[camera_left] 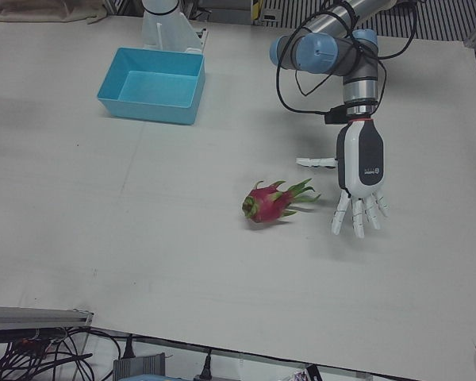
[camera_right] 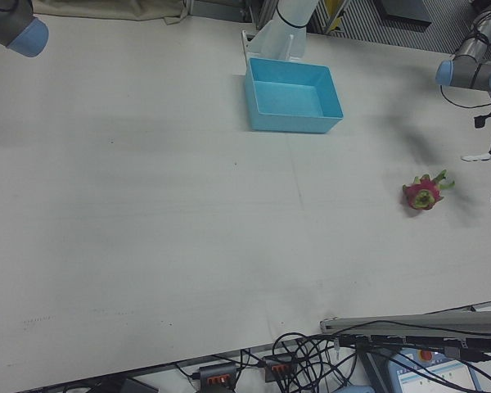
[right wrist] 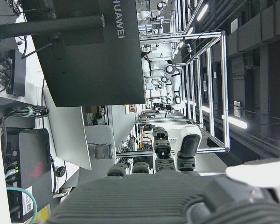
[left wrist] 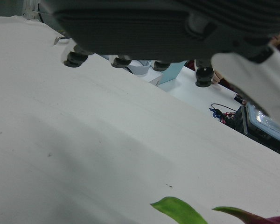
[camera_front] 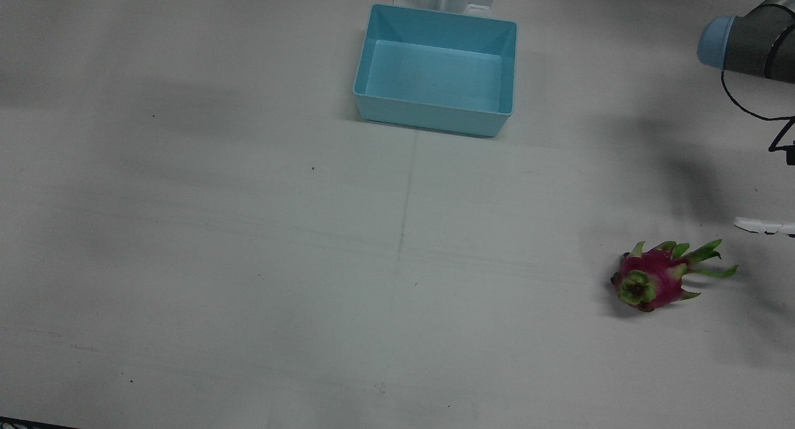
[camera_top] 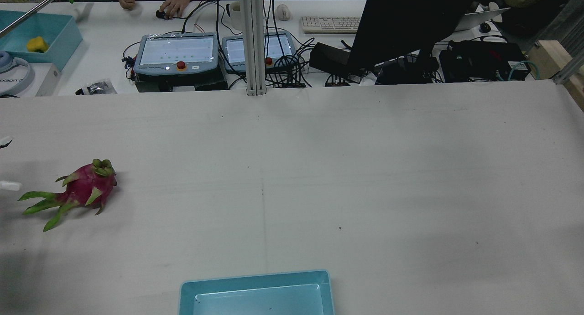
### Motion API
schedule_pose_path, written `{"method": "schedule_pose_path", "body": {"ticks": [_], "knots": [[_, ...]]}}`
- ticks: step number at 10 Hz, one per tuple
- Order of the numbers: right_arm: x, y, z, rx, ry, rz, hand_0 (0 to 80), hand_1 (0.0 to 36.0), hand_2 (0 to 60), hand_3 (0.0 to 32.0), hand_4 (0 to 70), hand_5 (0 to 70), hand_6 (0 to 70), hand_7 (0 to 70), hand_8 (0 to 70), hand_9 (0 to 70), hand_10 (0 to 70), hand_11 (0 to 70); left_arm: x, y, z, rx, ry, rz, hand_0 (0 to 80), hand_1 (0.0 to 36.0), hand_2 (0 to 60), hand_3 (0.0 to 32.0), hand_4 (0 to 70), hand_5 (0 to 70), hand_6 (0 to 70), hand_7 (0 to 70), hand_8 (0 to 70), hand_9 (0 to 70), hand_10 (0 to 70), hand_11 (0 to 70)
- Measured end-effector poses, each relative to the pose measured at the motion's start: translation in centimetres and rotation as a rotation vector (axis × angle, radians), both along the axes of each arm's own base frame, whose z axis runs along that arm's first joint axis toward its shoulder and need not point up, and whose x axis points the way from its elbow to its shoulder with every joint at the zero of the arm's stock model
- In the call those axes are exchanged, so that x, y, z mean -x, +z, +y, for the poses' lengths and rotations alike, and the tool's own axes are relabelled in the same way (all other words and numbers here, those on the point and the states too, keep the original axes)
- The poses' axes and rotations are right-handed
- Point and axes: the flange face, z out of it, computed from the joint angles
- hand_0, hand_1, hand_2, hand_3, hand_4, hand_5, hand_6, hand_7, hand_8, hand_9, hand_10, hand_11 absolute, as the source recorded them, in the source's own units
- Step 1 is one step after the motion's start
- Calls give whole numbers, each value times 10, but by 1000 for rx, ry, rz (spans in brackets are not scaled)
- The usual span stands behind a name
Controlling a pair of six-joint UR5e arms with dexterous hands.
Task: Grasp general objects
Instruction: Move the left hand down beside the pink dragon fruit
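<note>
A pink dragon fruit (camera_front: pixel 652 280) with green leaf tips lies on its side on the white table; it also shows in the rear view (camera_top: pixel 86 189), the left-front view (camera_left: pixel 270 202) and the right-front view (camera_right: pixel 423 194). My left hand (camera_left: pixel 358 175) hangs just above the table beside the fruit's leafy end, fingers spread downward, open and empty, not touching it. Its camera shows the leaf tips (left wrist: pixel 182 212) and a sliver of the pink skin. My right hand (right wrist: pixel 168 158) shows only in its own view, raised off the table with fingers extended, holding nothing.
A light blue open bin (camera_front: pixel 435 115) stands at the table's robot-side edge in the middle, with nothing in it; it also shows in the left-front view (camera_left: pixel 147 107). The left arm's elbow (camera_left: pixel 321 51) reaches over the table behind the fruit. Monitors and cables lie beyond the far edge.
</note>
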Motion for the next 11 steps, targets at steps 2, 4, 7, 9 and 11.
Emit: {"method": "schedule_pose_path", "body": {"ticks": [2,4,7,9,11], "knots": [[0,0,0,0,0,0,0,0,0,0,0,0,0,0,0,0,0,0,-16,0,5,4,19,31,483,100,0,320,0,0,0,0,0,0,36,67],[0,0,0,0,0,0,0,0,0,0,0,0,0,0,0,0,0,0,-45,-6,9,-15,45,89,483,102,0,320,0,0,0,0,0,0,29,57],[0,0,0,0,0,0,0,0,0,0,0,0,0,0,0,0,0,0,-72,-12,10,-33,24,79,487,113,0,320,0,0,0,0,0,0,27,55],[0,0,0,0,0,0,0,0,0,0,0,0,0,0,0,0,0,0,-77,-5,10,-29,-7,55,490,116,0,320,0,0,0,0,0,0,26,53],[0,0,0,0,0,0,0,0,0,0,0,0,0,0,0,0,0,0,-87,-3,14,-29,-19,54,493,122,0,320,0,0,0,0,0,0,24,52]]}}
